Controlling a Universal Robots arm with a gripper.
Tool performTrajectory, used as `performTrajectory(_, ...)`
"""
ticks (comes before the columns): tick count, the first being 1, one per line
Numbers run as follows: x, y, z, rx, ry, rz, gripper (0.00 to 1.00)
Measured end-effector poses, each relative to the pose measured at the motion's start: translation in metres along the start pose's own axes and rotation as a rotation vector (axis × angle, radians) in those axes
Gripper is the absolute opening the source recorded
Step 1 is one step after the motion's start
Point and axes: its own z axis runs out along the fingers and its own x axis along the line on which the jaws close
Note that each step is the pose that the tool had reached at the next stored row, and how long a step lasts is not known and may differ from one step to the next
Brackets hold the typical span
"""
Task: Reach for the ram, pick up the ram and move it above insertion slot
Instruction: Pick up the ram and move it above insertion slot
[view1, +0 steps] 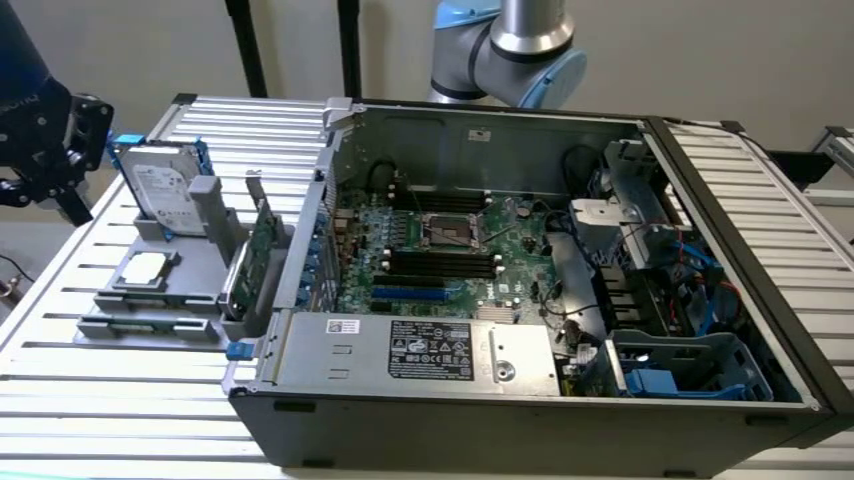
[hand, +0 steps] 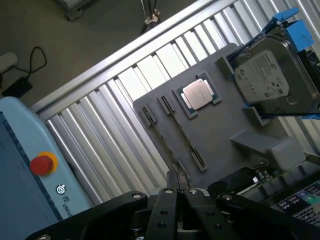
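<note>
My gripper (hand: 178, 192) hangs above the grey parts fixture (hand: 220, 127) with its fingers pressed together and nothing between them. In the exterior view the gripper (view1: 47, 190) is the dark body at the far left, over the slatted table beside the fixture (view1: 160, 290). A long thin strip, the ram (hand: 181, 132), stands on edge in a latched holder of the fixture next to the processor chip (hand: 198, 93); its colour and chips cannot be made out. The black memory slots (view1: 438, 262) lie on the motherboard inside the open computer case (view1: 534, 380), well away from the gripper.
A silver hard drive in blue rails (view1: 163, 188) and a tall green expansion card (view1: 254, 265) stand upright on the fixture. A light-blue pendant with a red button (hand: 42, 164) lies beside the slatted table (view1: 120, 420). The arm's base (view1: 514, 50) rises behind the case.
</note>
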Motion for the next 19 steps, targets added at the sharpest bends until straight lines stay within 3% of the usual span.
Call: performTrajectory(19, 0.0, -0.0001, 0.0019, 0.0003, 0.0133, -0.346, 0.11)
